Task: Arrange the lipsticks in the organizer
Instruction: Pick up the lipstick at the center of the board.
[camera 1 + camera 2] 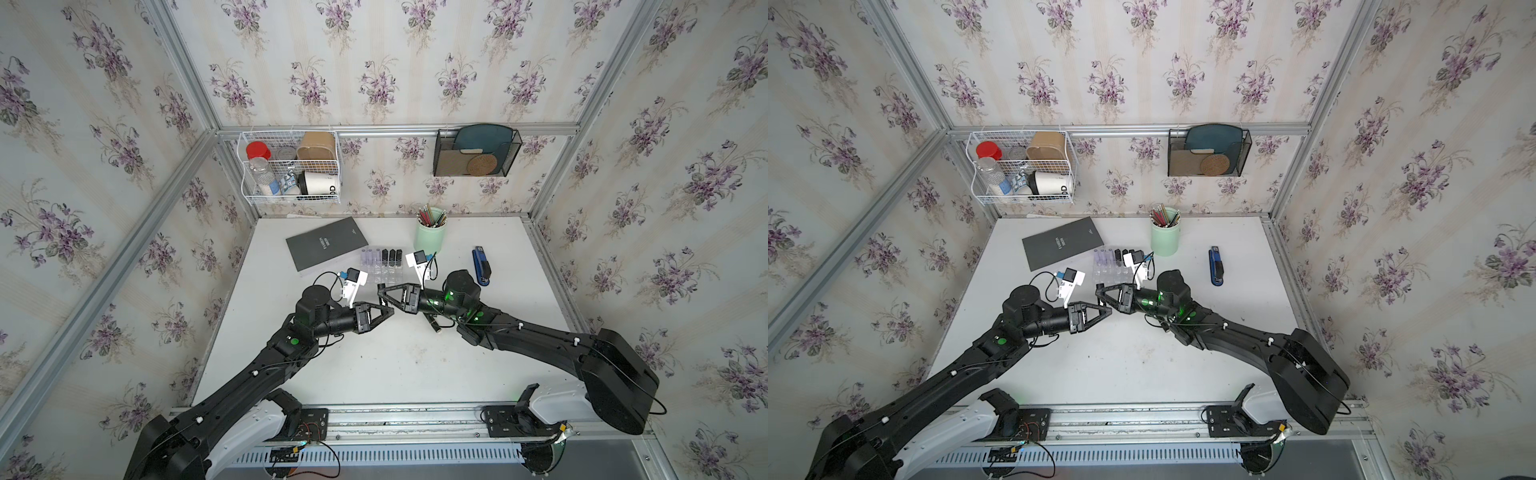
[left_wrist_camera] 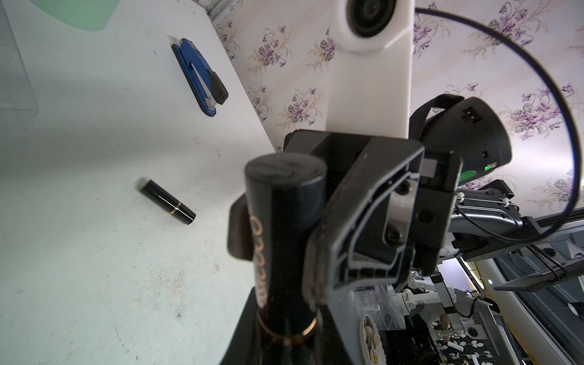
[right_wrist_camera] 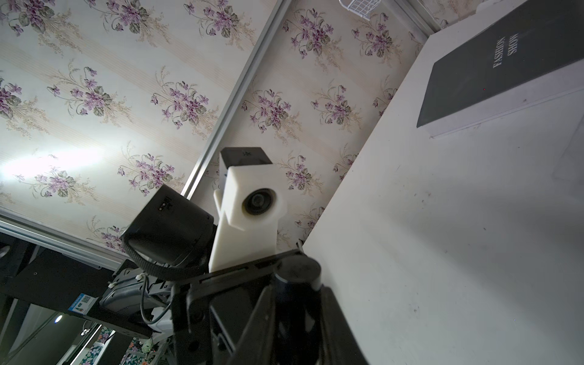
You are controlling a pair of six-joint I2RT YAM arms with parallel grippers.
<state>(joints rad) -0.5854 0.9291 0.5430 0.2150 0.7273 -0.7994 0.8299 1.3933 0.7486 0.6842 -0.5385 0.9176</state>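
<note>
Inside the organizer (image 1: 386,275) stand 3 lilac lipsticks (image 1: 371,256) (3 black lipsticks (image 1: 392,256)).

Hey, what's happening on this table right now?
The left gripper and right gripper are both shut on one black lipstick above the table, seemingly mid-handover. Three lilac tubes and three black tubes already stand in the clear organizer. A second black lipstick lies loose on the table.
</note>
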